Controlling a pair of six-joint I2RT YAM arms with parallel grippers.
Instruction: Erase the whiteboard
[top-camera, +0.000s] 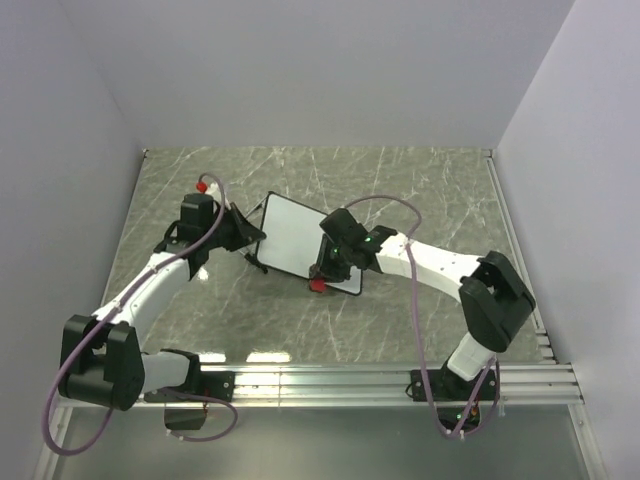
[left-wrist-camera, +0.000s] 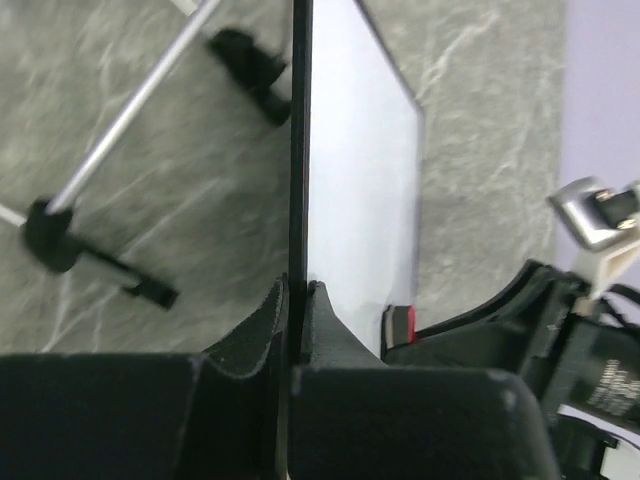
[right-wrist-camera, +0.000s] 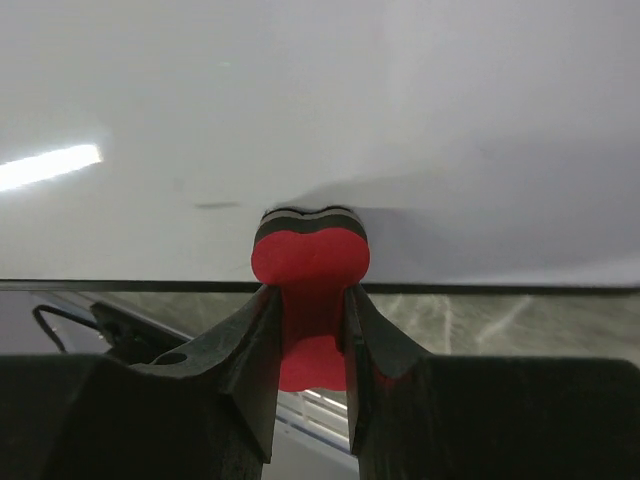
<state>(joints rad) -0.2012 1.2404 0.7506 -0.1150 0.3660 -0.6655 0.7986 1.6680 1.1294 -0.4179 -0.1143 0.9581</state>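
The whiteboard (top-camera: 292, 235) stands tilted mid-table, white with a thin black frame; it also shows in the left wrist view (left-wrist-camera: 355, 170) and the right wrist view (right-wrist-camera: 320, 110). My left gripper (top-camera: 252, 236) is shut on the board's left edge, which runs edge-on between the fingers (left-wrist-camera: 297, 300). My right gripper (top-camera: 322, 275) is shut on the red bow-tie eraser (right-wrist-camera: 308, 275) at its waist. The eraser's dark felt end presses against the board near its lower edge. It shows red in the top view (top-camera: 317, 286) and in the left wrist view (left-wrist-camera: 402, 324). A faint mark (right-wrist-camera: 215, 206) lies left of it.
The board's black stand legs and metal rod (left-wrist-camera: 130, 110) rest on the grey marbled table (top-camera: 420, 190). White walls close in the back and sides. A metal rail (top-camera: 380, 380) runs along the near edge by the arm bases.
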